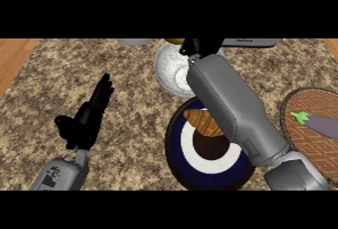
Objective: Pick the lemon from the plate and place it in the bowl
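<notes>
My right forearm [231,112] reaches away from me over the dark blue plate [177,152] with its white ring around a dark brown centre. The right hand [198,45] shows black at the top edge, just past the far rim of the white bowl [170,71]. A sliver of the yellow lemon [175,40] shows at the hand's left side, and the fingers seem curled on it; most of it is hidden. The left hand [89,116] rests open at the left, fingers up.
An orange-brown croissant [201,121] lies on the plate beside my forearm. A purple eggplant [317,123] sits on a round brown board [310,143] at the right. A grey appliance [251,41] and a pale object [135,41] stand at the far edge.
</notes>
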Available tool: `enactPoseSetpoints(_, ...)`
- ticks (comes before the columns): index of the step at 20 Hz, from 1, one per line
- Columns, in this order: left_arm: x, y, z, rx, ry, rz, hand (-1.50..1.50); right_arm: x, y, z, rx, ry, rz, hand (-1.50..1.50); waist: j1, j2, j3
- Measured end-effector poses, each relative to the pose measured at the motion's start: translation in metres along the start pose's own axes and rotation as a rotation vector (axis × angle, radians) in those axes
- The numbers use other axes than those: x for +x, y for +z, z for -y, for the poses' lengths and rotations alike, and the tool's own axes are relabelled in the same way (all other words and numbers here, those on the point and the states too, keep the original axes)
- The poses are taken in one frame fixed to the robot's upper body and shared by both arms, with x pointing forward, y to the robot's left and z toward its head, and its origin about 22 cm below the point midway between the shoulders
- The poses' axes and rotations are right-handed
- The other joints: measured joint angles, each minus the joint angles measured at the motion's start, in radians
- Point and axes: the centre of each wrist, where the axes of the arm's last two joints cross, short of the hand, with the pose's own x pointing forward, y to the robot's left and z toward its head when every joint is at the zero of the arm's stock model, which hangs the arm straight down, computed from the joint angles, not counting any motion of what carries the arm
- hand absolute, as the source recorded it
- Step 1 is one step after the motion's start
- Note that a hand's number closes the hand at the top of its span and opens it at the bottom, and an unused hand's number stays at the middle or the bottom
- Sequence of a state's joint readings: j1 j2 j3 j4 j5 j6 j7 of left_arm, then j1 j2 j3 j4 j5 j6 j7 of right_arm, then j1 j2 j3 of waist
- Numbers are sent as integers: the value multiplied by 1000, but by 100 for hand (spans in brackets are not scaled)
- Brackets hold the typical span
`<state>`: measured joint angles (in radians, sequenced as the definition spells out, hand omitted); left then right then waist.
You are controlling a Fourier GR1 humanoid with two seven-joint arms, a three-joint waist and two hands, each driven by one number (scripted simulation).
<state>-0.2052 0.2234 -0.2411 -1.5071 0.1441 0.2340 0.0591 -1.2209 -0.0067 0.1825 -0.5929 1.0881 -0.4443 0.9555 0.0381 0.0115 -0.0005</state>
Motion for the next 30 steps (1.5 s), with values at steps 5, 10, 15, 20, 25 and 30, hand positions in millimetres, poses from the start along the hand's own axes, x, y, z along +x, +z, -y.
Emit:
enactPoseSetpoints(5, -1, -1, 3, 0, -6, -7, 0, -30, -5, -21, 121, -111, -81, -150, -2, 1, 1)
enactPoseSetpoints(10, -1, 4, 5, 6, -4, -2, 0, -52, -6, -34, 189, -241, -38, -150, -5, -2, 1)
enactPoseSetpoints(15, -6, 7, 4, 6, -6, 0, 0, -53, -6, -31, 102, -397, 28, -150, -6, -3, 1)
enactPoseSetpoints(20, -2, 5, 1, 19, -6, -6, 0, -45, -10, -17, -5, -521, 48, -150, -19, -7, 1)
enactPoseSetpoints(25, -8, 11, -1, 34, -14, -11, 0, -44, -5, -2, -14, -638, 7, -150, -32, -13, 1)
enactPoseSetpoints(30, -6, 9, -9, 47, -9, -18, 0, -63, 10, 12, 4, -757, -10, -150, -46, -17, 1)
